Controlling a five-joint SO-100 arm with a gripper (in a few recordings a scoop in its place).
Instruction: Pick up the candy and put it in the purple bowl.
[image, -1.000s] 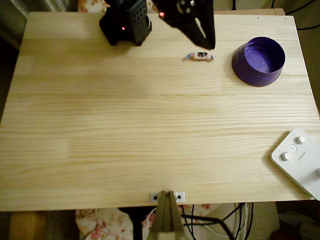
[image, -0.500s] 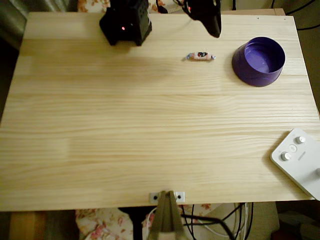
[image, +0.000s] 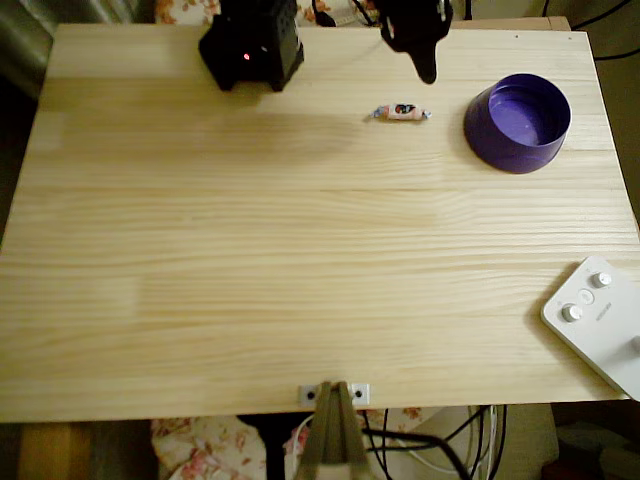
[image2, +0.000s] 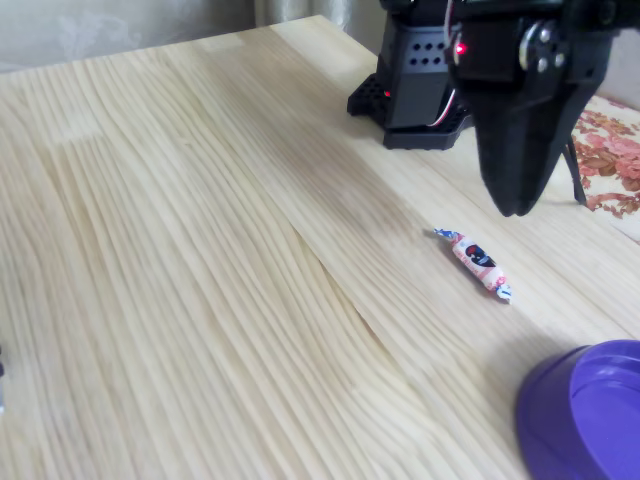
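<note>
Candy (image: 401, 112) lies flat near the counter's (image: 300, 260) far edge in the overhead view, beside the purple bowl (image: 517, 122) but apart. Gripper (image2: 517, 200) hangs above it, empty and shut.

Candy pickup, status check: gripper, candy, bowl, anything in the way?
Gripper above table, holding nothing, jaws shut. Candy flat on wood, left of purple bowl overhead. Path between them clear.

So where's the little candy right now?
In the overhead view the candy lies flat on the wooden table near its top edge, just left of the purple bowl and apart from it, with the gripper hanging above it.
</note>
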